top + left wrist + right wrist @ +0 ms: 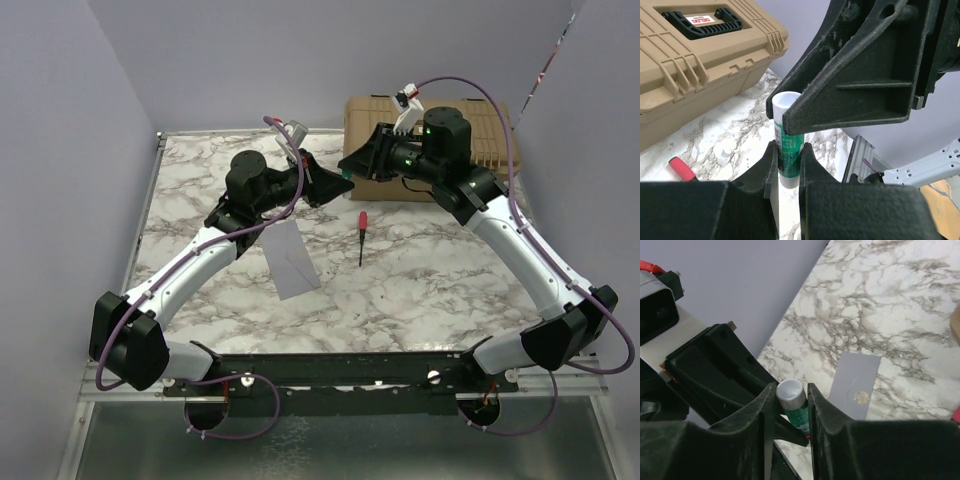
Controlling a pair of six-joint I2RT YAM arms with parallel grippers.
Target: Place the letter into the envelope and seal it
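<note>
I see the left gripper (788, 147) clamping the glue stick (782, 107), the right gripper (791, 390) astride it with its bite unclear, at one o'clock of the envelope (292, 258), so pull straight.

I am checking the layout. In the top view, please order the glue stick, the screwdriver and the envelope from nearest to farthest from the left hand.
1. Glue stick, gripped in the left hand.
2. Screwdriver, lying near the table's centre.
3. Envelope, flat beside the left arm.
</note>
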